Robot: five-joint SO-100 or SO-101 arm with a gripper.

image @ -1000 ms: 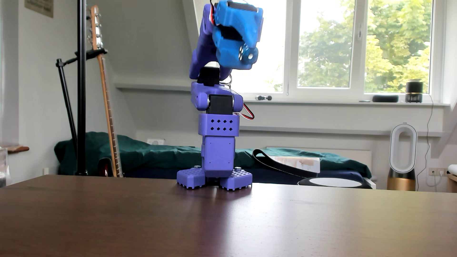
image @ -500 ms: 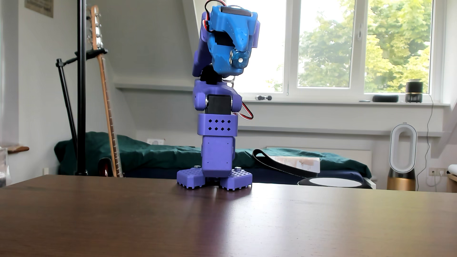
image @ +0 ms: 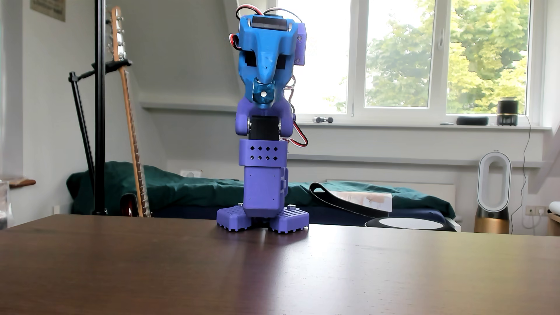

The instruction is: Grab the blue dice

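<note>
The purple arm stands folded upright on its base (image: 263, 218) at the far side of the brown table (image: 272, 272). Its bright-blue gripper (image: 264, 91) points toward the camera, raised high above the table. The blue dice (image: 260, 97), a small translucent dark-blue cube showing one white pip, sits pinched between the jaw tips. The gripper is shut on it. The pointed upper jaw presses on the dice from above, and the other jaw cups it from behind and below.
A black stand pole (image: 99, 106) and a guitar (image: 130, 121) stand behind the table's left end. A bed (image: 181, 187), a windowsill and a tower fan (image: 493, 193) lie beyond the table's far edge.
</note>
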